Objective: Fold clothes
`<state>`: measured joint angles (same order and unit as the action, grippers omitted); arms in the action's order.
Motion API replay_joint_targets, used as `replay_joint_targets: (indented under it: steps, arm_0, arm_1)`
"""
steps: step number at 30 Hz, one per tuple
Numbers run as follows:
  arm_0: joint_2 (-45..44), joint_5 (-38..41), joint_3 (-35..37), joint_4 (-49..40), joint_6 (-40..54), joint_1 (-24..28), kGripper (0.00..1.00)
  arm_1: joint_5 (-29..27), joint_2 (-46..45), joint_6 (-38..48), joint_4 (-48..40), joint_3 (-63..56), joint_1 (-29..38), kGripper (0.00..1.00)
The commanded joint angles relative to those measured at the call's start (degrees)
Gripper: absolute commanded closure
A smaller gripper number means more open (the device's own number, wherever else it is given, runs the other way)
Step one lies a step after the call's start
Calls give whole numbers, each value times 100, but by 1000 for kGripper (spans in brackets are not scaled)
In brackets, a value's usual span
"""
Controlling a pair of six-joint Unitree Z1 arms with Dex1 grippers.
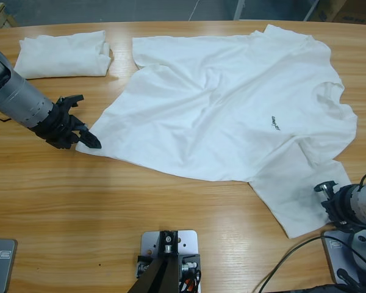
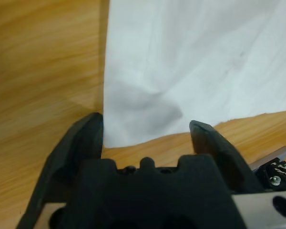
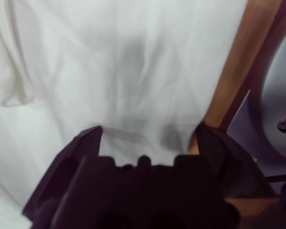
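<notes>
A large white T-shirt [image 1: 232, 104] lies spread and wrinkled across the table, its small dark chest logo [image 1: 274, 124] facing up. My left gripper [image 1: 85, 138] sits at the shirt's lower left corner. In the left wrist view that gripper [image 2: 145, 126] is open, with the corner of the shirt [image 2: 181, 71] lying between its jaws. My right gripper [image 1: 324, 201] is at the shirt's lower right flap near the table's front edge. In the right wrist view it [image 3: 148, 129] is open over the white cloth [image 3: 109, 71].
A second white garment [image 1: 64, 55] lies folded at the back left, close to the shirt's sleeve. Bare wooden table [image 1: 140, 201] stretches along the front. Cables [image 1: 293, 256] trail at the front right.
</notes>
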<state>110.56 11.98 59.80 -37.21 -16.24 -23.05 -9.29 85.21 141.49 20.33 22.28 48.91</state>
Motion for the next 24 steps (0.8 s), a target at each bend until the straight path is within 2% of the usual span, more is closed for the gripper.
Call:
replay_joint_targets:
  steps: [1,2,3,6,12,13,14,16,24]
  arm_0:
    - [352,-75,-365,35,-23,-59,614]
    - [352,-91,-360,35,-32,-59,713]
    - [366,-68,-344,42,-20,-43,759]
    - [578,252,-251,43,87,-33,750]
    - [473,375,-207,38,349,-33,752]
    - [477,375,-220,35,351,-33,828]
    - [466,326,-251,33,349,-33,1000]
    - [394,171,-281,35,323,-33,1000]
    - [524,-209,-104,-220,321,-43,1000]
  arm_1:
    - [-26,227,-18,-307,-231,-31,261]
    - [-29,236,-25,-349,-256,-31,284]
    - [-29,245,-25,-372,-271,-31,317]
    - [-56,231,-34,-423,-312,-31,381]
    - [-82,206,-25,-469,-347,-31,386]
    - [-82,206,-16,-469,-347,-31,387]
    - [-89,206,-16,-469,-347,-31,401]
    - [-109,203,-23,-481,-366,-31,485]
    - [-117,180,-30,-504,-387,-31,492]
